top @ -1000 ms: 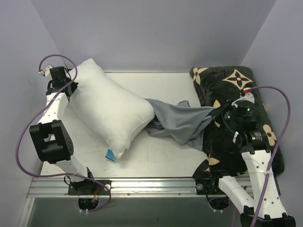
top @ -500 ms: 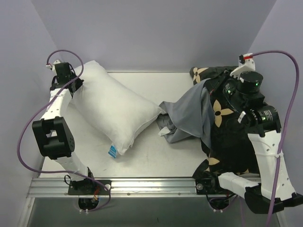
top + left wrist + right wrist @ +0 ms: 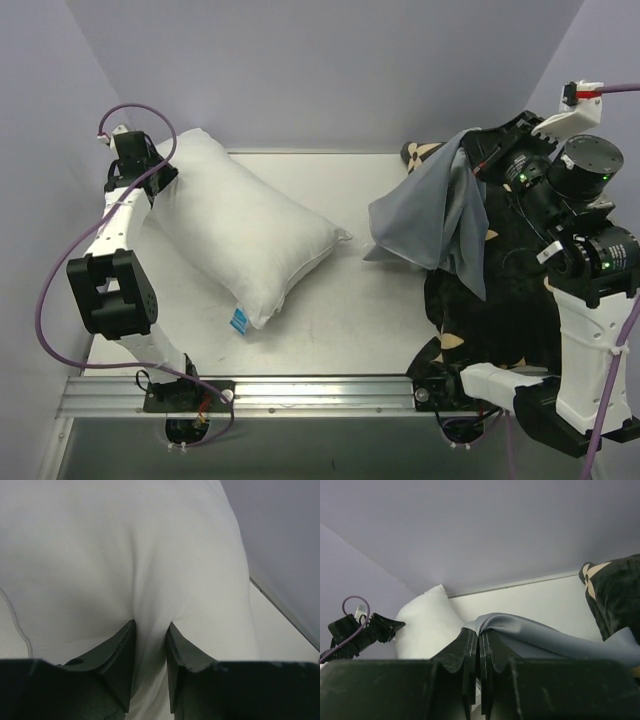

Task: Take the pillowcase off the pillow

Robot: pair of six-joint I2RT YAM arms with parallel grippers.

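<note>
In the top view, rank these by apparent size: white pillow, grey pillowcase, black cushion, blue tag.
Largest: white pillow.
Next, unranked: black cushion and grey pillowcase. The cushion is partly hidden, and the pillowcase hangs raised, nearer the camera.
Smallest: blue tag.

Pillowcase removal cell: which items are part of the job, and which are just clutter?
Job: pillow; grey pillowcase; right pincer, gripping the pillowcase; left pincer, on the pillow.
Clutter: black flowered cushion.
</note>
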